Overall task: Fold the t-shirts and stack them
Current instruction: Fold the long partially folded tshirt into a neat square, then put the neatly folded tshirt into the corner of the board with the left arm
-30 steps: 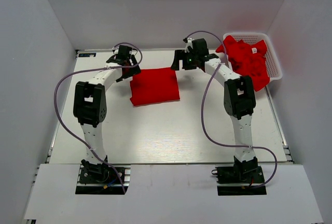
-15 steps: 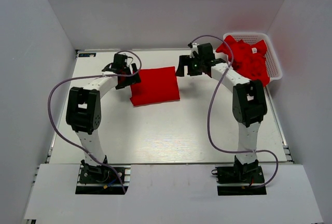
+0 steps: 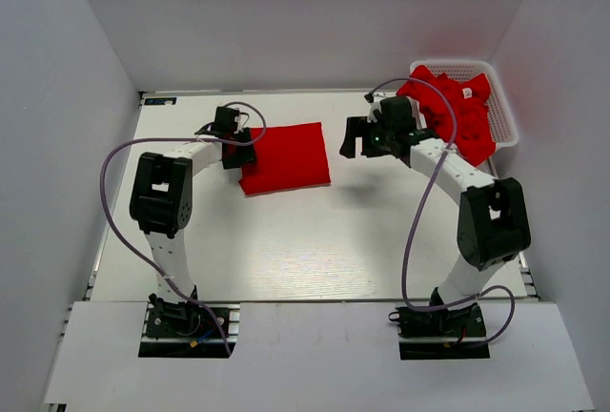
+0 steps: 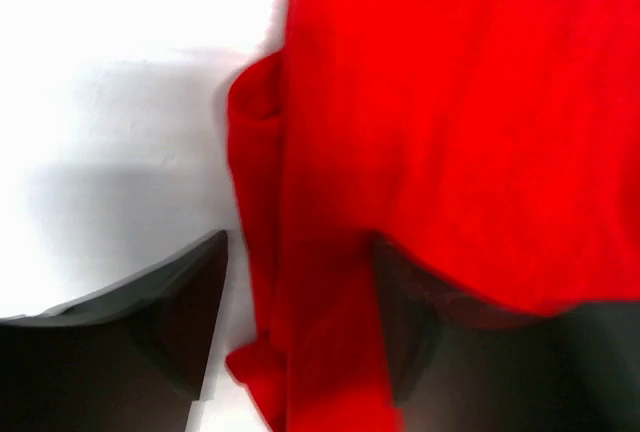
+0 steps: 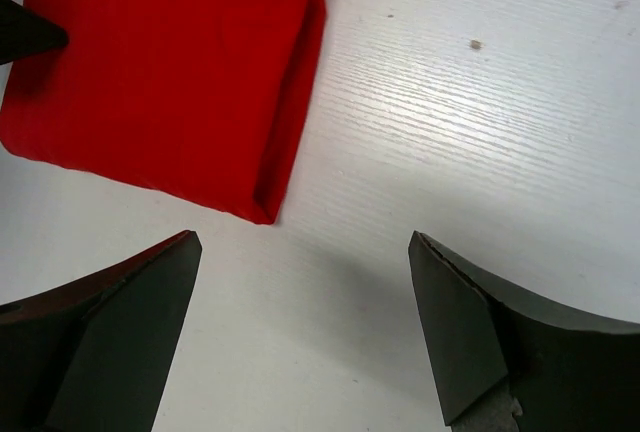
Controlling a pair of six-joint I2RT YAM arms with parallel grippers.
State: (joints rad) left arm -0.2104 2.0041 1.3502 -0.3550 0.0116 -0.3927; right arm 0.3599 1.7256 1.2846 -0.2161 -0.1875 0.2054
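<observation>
The folded bright red fabric t-shirt point(image 3: 284, 156) lies mid-desk point(image 3: 286, 240) toward the far edge. The left claw point(image 3: 233, 145) has closed in around its left hem; I cannot tell whether it grips. The right claw point(image 3: 355, 137), released, has drawn back.

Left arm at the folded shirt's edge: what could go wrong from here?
The left end effector straddles only the edge layers of the folded t-shirt; closing and pulling could undo the fold.
The right end effector hangs open over the table, off the cloth, so the whole shirt may slide.
</observation>
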